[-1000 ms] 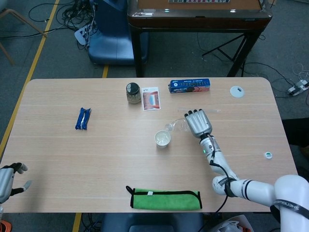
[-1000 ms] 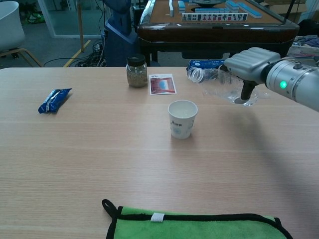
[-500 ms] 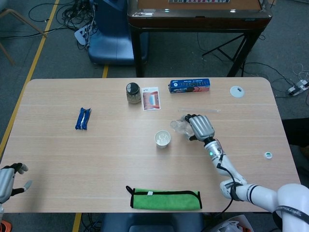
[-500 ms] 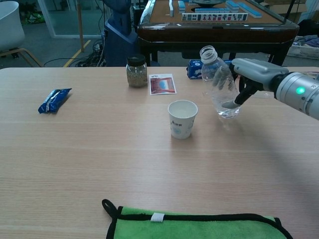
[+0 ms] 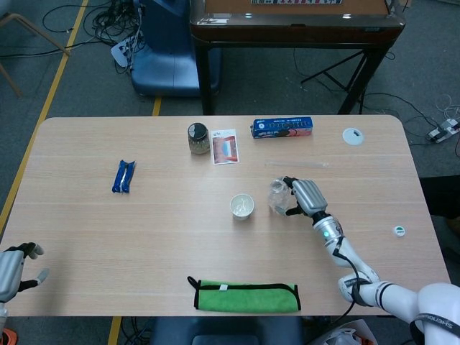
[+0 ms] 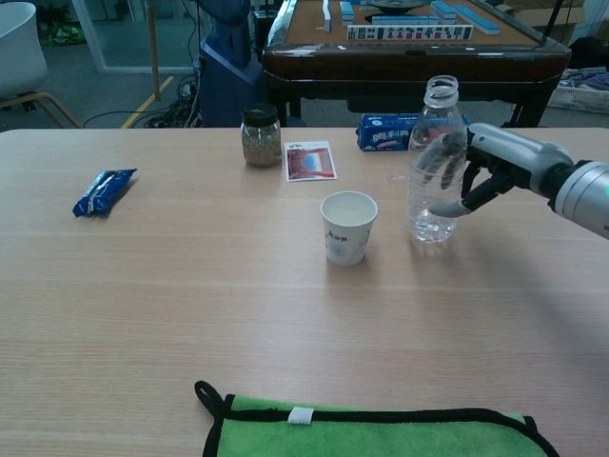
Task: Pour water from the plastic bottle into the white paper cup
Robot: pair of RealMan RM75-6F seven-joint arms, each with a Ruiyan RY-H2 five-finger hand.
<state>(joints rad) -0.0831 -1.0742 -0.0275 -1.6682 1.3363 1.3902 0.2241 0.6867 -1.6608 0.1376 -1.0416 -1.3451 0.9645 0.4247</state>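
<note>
Bottle [image 6: 434, 162] and cup [image 6: 347, 227] are seen side by side near the middle of the wooden surface [image 6: 143, 314], the bottle upright, uncapped and clear, just right of the white paper cup and apart from it. Nearest the robot, a green cloth [image 6: 371, 433] with black trim is laid at the front edge. At the front left corner, the left robot hand [image 5: 14, 267] is seen with fingers spread, holding nothing. The right robot hand [image 6: 490, 171] is wrapped around the bottle's right side, fingers and thumb curled onto it. Further back on the left, a blue wrapper [image 6: 103, 190] is laid flat. Behind the cup, a jar [image 6: 261, 136] is stood beside a picture card [image 6: 309, 160]. A blue box [image 5: 282, 128] is laid near the far edge, with a white disc [image 5: 352, 135] to its right.
</note>
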